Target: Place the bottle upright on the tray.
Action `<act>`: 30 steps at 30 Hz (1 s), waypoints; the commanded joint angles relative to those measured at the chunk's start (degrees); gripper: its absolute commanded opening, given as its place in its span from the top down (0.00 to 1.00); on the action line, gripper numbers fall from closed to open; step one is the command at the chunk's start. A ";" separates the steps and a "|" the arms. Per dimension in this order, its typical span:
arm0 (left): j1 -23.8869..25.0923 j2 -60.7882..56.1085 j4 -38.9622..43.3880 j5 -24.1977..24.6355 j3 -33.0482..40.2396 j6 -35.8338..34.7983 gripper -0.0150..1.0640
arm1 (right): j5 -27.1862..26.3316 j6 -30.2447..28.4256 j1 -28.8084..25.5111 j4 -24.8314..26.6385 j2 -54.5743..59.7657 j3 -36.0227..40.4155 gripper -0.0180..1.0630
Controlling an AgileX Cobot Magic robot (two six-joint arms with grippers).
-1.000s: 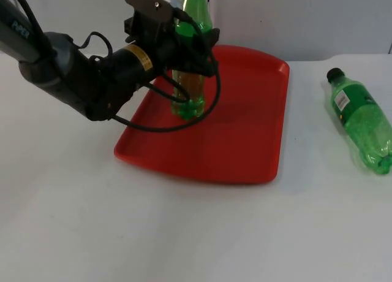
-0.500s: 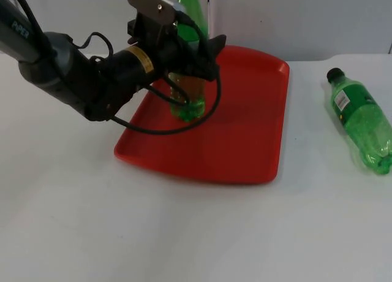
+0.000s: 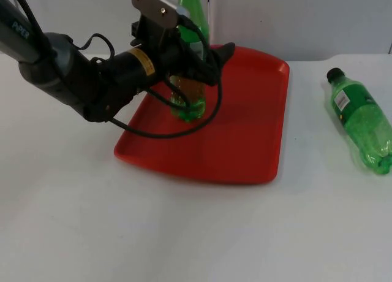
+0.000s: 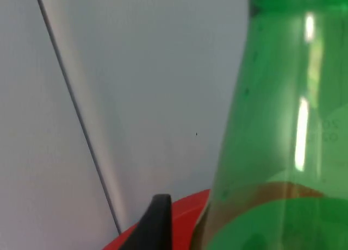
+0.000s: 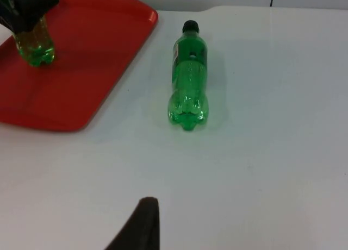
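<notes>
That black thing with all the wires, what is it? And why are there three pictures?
It is a robot arm. Its left end effector, the grabbing part, has two fingers, and they look spread apart around a green bottle standing upright on the red tray. One picture looks down on the white table from above. The other two come from little cameras on the robot's two wrists. The left wrist one is so near the standing bottle that green fills its right side. The right wrist one looks at a second green bottle lying on its side on the table beside the tray; that arm is waiting.
</notes>
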 commanded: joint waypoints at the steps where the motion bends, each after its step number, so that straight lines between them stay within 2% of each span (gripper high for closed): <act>1: 0.10 -0.18 0.62 -0.06 0.31 -0.21 0.01 | -0.29 -0.23 -0.44 0.25 -0.22 0.38 0.01; 9: 0.10 -0.18 0.62 0.19 0.31 -0.54 0.01 | -0.29 -0.23 -0.44 0.25 -0.22 0.38 0.01; 13: 0.10 -0.18 -0.92 2.34 0.31 -1.61 0.01 | -0.29 -0.23 -0.44 0.25 -0.22 0.38 0.01; 16: 0.10 -0.18 -3.58 5.92 0.31 -2.03 0.01 | -0.29 -0.23 -0.44 0.25 -0.22 0.38 0.01; 30: 0.10 -0.18 -3.21 7.02 0.31 -2.03 0.01 | -0.29 -0.23 -0.44 0.25 -0.22 0.38 0.01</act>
